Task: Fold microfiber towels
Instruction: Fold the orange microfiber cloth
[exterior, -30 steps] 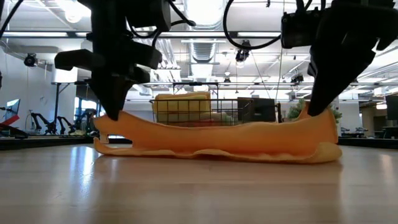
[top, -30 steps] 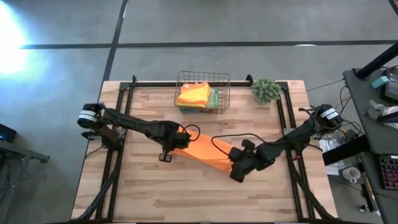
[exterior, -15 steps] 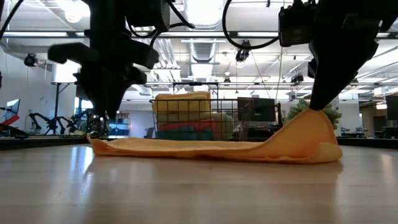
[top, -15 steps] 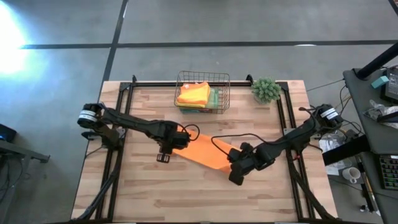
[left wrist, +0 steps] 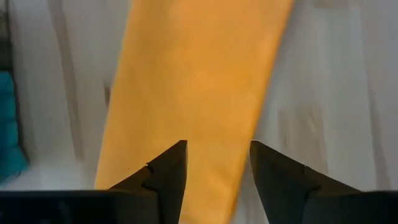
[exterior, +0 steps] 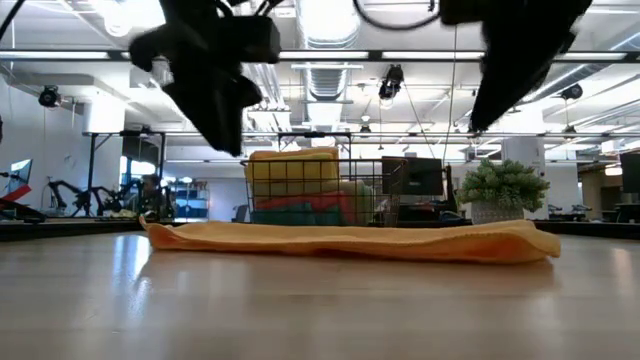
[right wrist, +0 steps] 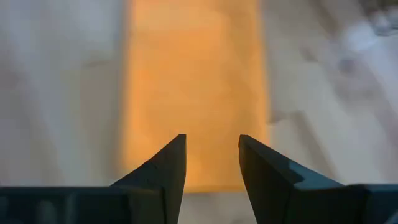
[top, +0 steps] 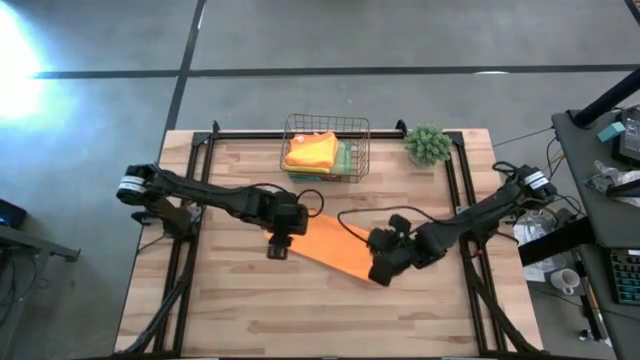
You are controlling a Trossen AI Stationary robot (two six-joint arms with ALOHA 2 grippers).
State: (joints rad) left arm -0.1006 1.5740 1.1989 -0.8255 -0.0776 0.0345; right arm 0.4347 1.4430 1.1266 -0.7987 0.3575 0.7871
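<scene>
An orange microfiber towel (top: 335, 245), folded into a long strip, lies flat on the wooden table at mid-table; it also shows in the low view (exterior: 350, 240). My left gripper (top: 277, 250) is open above the strip's left end, clear of it (exterior: 228, 130). In the left wrist view the towel (left wrist: 199, 81) shows past the spread fingers (left wrist: 217, 168). My right gripper (top: 383, 272) is open above the strip's right end, also clear of it (exterior: 485, 105). In the right wrist view the towel (right wrist: 193, 81) lies beyond its fingers (right wrist: 211, 162).
A wire basket (top: 325, 148) at the table's far middle holds folded towels, an orange-yellow one on top and a teal one beside it. A small green spiky plant (top: 428, 143) stands to its right. Dark rails (top: 190, 200) run along the table's left and right sides.
Both grippers have let go of the towel's ends and risen. First the left end, then the right end, has dropped to the table, and the strip now lies flat. My left gripper has also shifted a little toward the table's right.
</scene>
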